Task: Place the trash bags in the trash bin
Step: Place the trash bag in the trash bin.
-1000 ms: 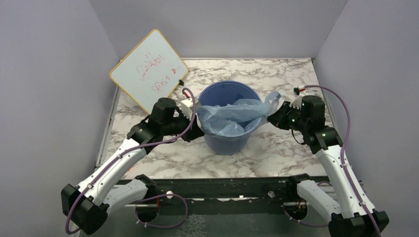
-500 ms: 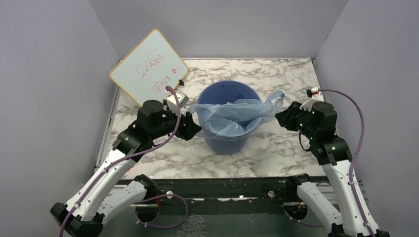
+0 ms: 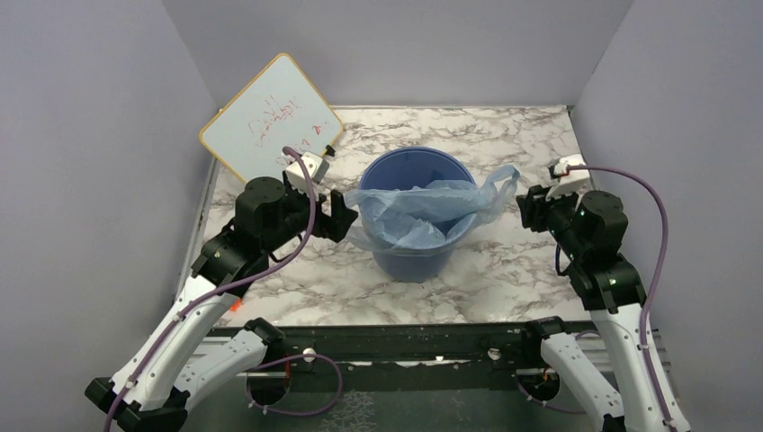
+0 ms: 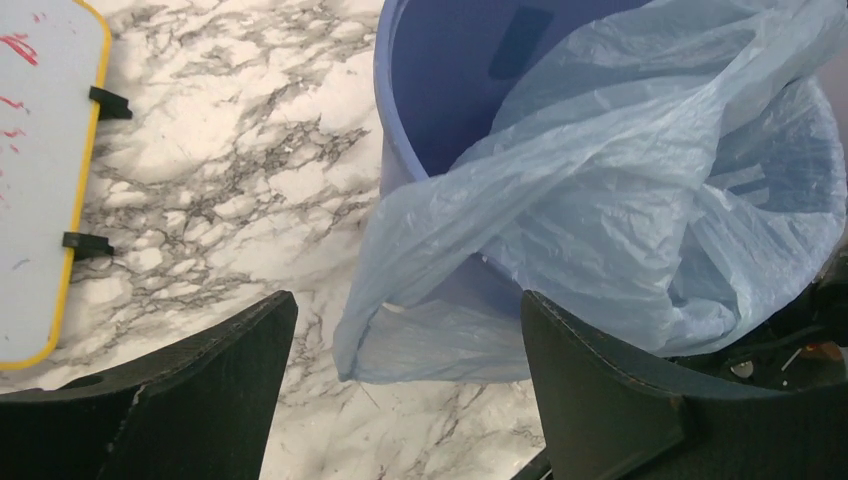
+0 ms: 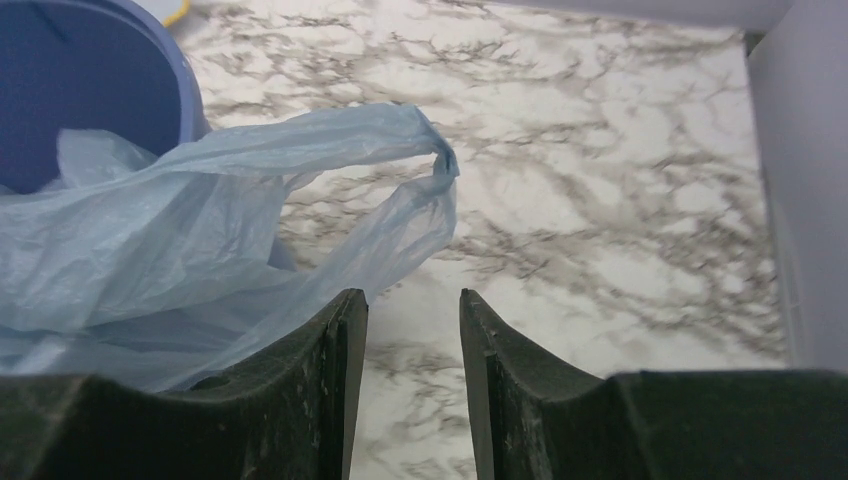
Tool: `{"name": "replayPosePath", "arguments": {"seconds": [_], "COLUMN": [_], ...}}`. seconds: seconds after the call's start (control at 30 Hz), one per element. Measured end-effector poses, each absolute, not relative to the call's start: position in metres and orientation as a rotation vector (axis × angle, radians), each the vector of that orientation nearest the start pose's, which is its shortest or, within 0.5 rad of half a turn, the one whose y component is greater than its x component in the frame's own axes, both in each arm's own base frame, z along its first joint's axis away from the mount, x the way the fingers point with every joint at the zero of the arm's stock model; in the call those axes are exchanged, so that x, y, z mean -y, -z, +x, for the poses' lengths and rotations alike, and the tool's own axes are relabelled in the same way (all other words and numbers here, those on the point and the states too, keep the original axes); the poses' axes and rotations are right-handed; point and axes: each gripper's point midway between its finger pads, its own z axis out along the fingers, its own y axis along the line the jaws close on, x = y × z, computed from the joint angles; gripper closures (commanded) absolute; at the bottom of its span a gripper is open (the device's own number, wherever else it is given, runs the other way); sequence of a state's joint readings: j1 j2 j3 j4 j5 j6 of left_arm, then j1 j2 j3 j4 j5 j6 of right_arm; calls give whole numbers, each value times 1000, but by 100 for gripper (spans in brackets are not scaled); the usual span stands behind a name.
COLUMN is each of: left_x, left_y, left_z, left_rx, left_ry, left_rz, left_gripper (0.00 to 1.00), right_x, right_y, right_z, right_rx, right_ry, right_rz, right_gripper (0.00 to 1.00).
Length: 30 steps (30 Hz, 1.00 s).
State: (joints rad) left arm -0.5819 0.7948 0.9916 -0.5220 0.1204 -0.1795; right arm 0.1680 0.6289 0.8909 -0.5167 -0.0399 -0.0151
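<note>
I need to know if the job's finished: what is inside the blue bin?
The bag sits bunched in the bin, its handles draped out over the rim on both sides. The far inner wall shows bare; the floor is covered by the bag.

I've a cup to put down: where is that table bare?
The table is bare behind the trash bin up to the back wall, and in front of it to the near edge. Crowded on the left: whiteboard, left gripper, trash bag.
</note>
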Motion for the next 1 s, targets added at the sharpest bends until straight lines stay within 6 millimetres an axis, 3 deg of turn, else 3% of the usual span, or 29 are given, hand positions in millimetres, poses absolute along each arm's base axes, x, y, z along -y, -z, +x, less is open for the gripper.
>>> {"name": "replayPosePath", "arguments": {"seconds": [0.13, 0.37, 0.63, 0.83, 0.97, 1.0], "left_x": [178, 171, 185, 188, 190, 190], "left_y": [-306, -309, -282, -284, -278, -275], "left_z": [233, 237, 238, 233, 236, 238], "left_rx": [-1861, -1857, -1942, -1912, -1928, -1937], "left_ry": [573, 477, 485, 500, 487, 484], "left_rz": [476, 561, 713, 782, 809, 815], "left_gripper": [9, 7, 6, 17, 30, 37], "right_x": [-48, -66, -91, -101, -104, -104], "right_y": [-280, -273, -282, -288, -286, -285], "right_z": [269, 288, 300, 300, 301, 302], "right_rx": [-1818, -1765, -1611, -1530, -1511, -1509], "right_ry": [-30, 9, -4, -22, -23, -15], "right_rz": [-391, -721, -1028, -1098, -1136, -1148], "right_gripper": [54, 48, 47, 49, 50, 49]}}
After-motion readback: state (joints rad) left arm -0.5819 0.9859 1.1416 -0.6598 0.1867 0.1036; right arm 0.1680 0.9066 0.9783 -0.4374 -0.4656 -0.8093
